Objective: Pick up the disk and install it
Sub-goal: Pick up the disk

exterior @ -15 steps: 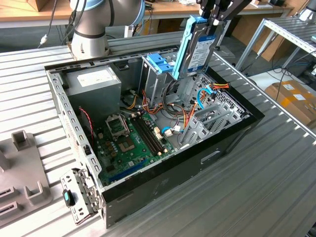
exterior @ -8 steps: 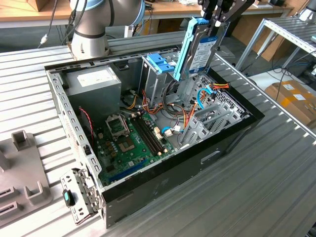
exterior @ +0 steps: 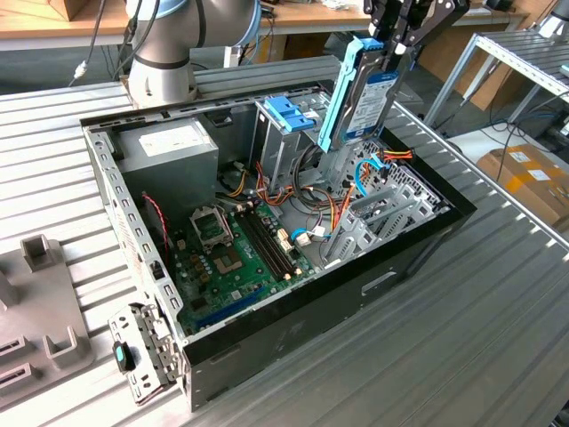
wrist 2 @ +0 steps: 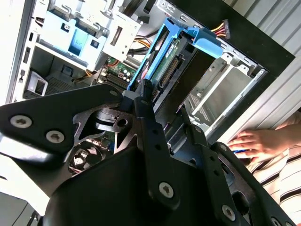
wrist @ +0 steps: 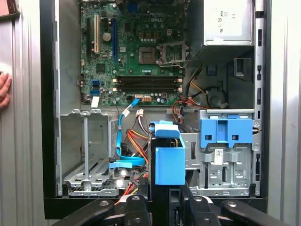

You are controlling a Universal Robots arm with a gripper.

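Grips the disk [exterior: 360, 102] by its upper end, with the gripper [exterior: 391, 49] closed on it from both sides. Holds it on edge and nearly upright, tilted a little, above the open computer case [exterior: 356, 294], toward one o'clock in the exterior view. Shows a light-blue rail along one long edge and a silver-grey metal face beside it. Hangs with the lower end over the metal drive bays at the case's two o'clock end, not seated in any bay; cannot tell whether that end touches the metalwork. Just beside the disk, at nine o'clock of it, a blocky blue latch piece [exterior: 289, 114] on top of a drive cage. At five o'clock of the disk, an empty metal drive cage [exterior: 382, 218]. On the case floor toward seven o'clock, the green motherboard [exterior: 231, 258]; in the corner at ten o'clock, the grey power supply [exterior: 169, 147]; between board and bays, a bunch of red, orange and blue cables [exterior: 356, 178]. Outside the case, on the ribbed metal table [exterior: 444, 374]: the arm's base [exterior: 164, 53] at eleven o'clock and a grey fixture [exterior: 36, 294] at eight o'clock. In the second wrist view, a person's hand [wrist 2: 251, 143] flat on the table just outside the case's black wall, with striped fabric [wrist 2: 282, 174] next to it.
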